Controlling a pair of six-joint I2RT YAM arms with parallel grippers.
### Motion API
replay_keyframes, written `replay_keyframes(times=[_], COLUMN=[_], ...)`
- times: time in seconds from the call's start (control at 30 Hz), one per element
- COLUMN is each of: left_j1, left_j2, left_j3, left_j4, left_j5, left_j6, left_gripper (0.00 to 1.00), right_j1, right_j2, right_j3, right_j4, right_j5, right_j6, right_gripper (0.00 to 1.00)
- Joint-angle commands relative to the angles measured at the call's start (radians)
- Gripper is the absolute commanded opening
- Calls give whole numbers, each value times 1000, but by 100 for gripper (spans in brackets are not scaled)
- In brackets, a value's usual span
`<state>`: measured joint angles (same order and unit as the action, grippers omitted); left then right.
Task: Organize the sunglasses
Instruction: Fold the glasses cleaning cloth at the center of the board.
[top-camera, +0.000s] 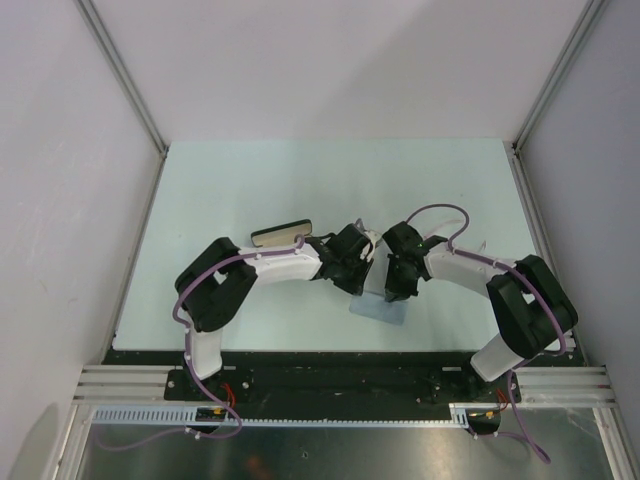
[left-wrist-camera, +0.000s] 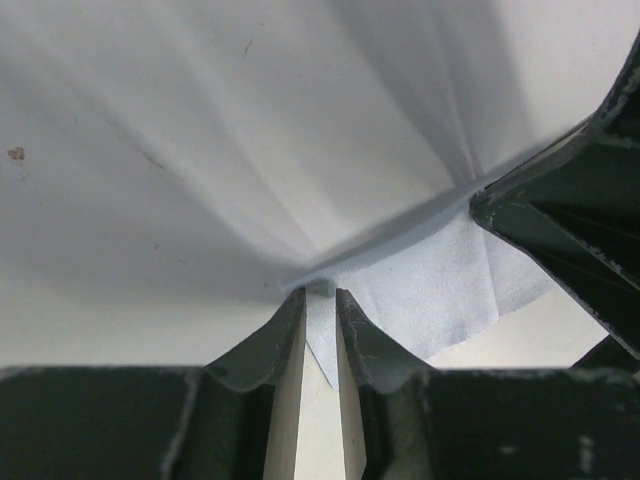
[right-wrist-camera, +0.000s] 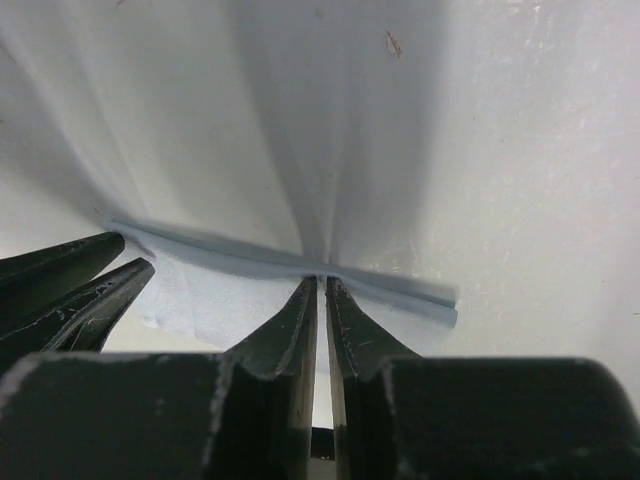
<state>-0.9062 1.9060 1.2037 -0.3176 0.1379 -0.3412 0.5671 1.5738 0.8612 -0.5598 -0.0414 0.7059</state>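
The sunglasses show partly behind the right arm in the top view. Both grippers pinch a light blue cloth (top-camera: 378, 310) near the middle of the table. My left gripper (left-wrist-camera: 320, 296) is shut on a corner of the cloth (left-wrist-camera: 430, 280), which stretches to the right, lying mostly flat. My right gripper (right-wrist-camera: 322, 281) is shut on a folded edge of the same cloth (right-wrist-camera: 220, 290). In the top view the left gripper (top-camera: 362, 283) and the right gripper (top-camera: 397, 293) stand close together over the cloth. The left gripper's fingers (right-wrist-camera: 70, 285) show at the left of the right wrist view.
An oblong case (top-camera: 282, 236) with a dark rim lies behind the left arm's forearm. The pale table (top-camera: 250, 180) is bounded by white walls at the left, back and right. A black rail (top-camera: 330, 370) runs along the near edge.
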Motion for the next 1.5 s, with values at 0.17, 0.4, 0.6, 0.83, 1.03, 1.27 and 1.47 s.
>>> replay_keyframes(times=[0.17,0.4,0.6,0.83,1.03,1.27,1.47], left_j1=[3,4,4,4,4,4,12], left_j2=[22,36,44,53,47,-15,-96], left_j3=[-7,-9,-6,-1,0,3,-1], left_j4=[11,-3,-15,-17,-18,-18,-17], left_j5=[-53,-83,-87,-83,-83,-103,-116], left_j6=[-39,-59,-64,-65,-64,-64,-65], left_gripper=[23,23,22,21,21,36,50], right_j1=[-7,-22,-29,-59,-67,-69,-73], right_j2=[-24,-28,-60,-98,-113,-176,-250], right_j3=[25,27,25,-4,-28,-39,-103], right_j4=[-43,-64,-101,-120,-121,-147,-149], right_j5=[41,71,94,101,107,120,124], right_j6=[-3,-13,-23,-32,-39,-17,40], right_gripper=[13,13,13,14,14,24,41])
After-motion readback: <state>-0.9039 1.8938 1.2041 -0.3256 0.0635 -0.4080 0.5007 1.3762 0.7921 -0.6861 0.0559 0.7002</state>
